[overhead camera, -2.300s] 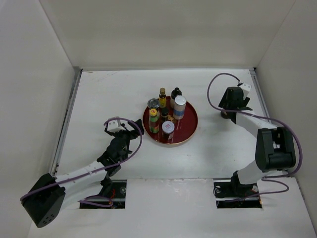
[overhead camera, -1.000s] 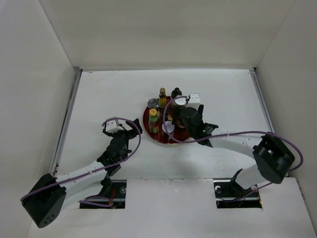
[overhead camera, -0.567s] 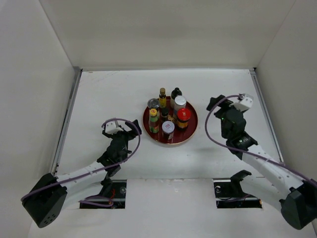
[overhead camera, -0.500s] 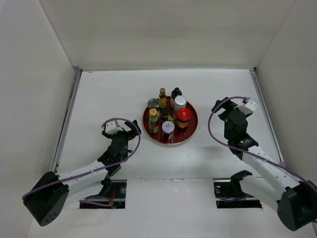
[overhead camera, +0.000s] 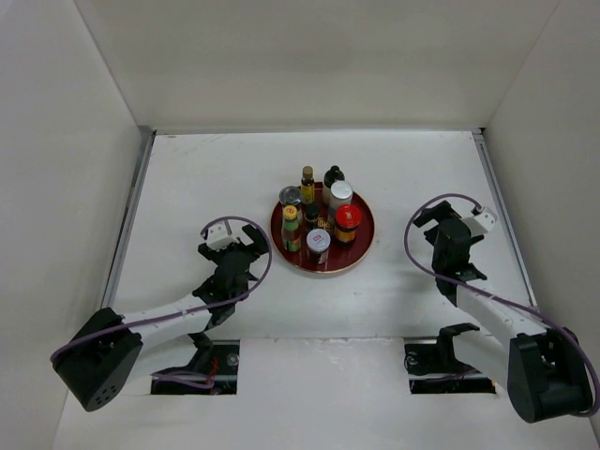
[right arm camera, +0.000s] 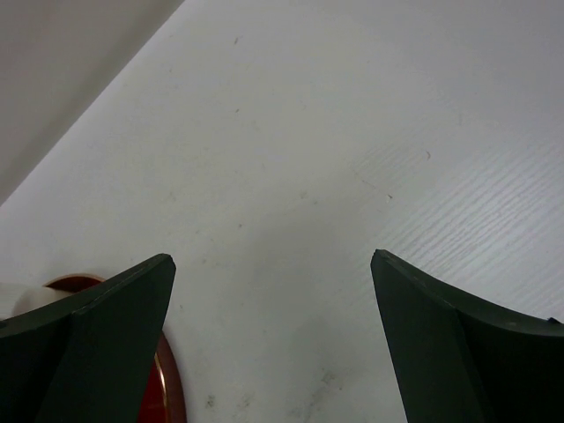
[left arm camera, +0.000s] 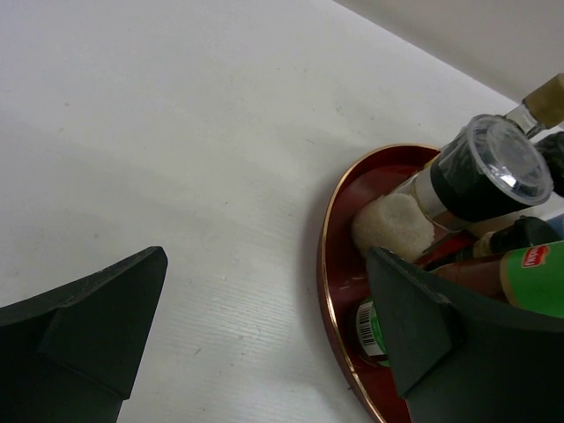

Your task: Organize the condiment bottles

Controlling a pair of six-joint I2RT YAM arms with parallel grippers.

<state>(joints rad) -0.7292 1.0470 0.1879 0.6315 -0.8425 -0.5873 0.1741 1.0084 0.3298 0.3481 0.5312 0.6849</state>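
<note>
A white desk (overhead camera: 394,178) between white walls (overhead camera: 309,66) carries a round red tray (overhead camera: 356,255). The bottles (overhead camera: 318,242) all stand crowded in it. One green label (left arm camera: 538,278) bears an unreadable red logo, near a barcode (left arm camera: 363,330). Left tool (left arm camera: 264,335) and right tool (right arm camera: 273,326) are spread, empty.

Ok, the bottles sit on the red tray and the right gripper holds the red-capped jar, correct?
No. The right gripper is open and empty, per the right wrist view; the red-capped jar stands on the tray with the other bottles.
</note>
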